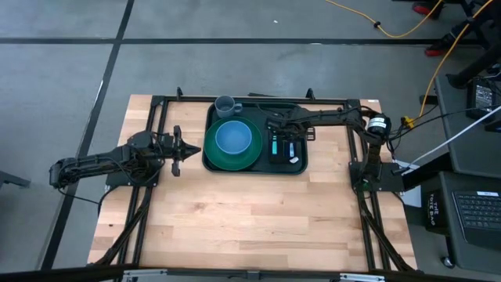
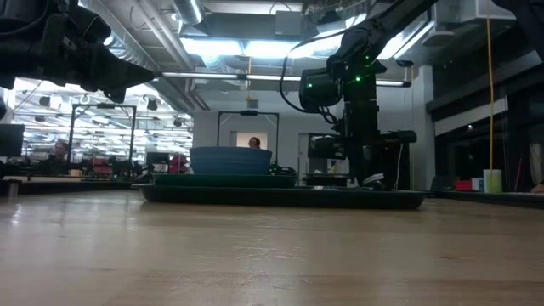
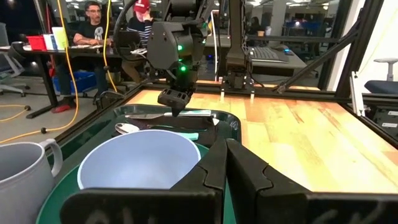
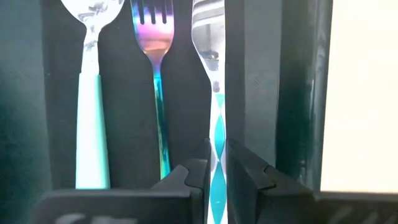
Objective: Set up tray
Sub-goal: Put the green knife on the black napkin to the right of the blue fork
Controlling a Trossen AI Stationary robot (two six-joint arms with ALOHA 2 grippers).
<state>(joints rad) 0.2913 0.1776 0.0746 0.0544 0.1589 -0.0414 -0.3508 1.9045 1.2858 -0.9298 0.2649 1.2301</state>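
Your right gripper (image 4: 217, 163) pinched the knife (image 4: 214, 93) handle, fork (image 4: 155, 56) and spoon (image 4: 90, 93) just beside, over the tray (image 1: 210, 160).

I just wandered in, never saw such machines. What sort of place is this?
Probably a robotics lab or workshop: two robot arms on a wooden table, a concrete floor with cables, and people at desks with computers behind.
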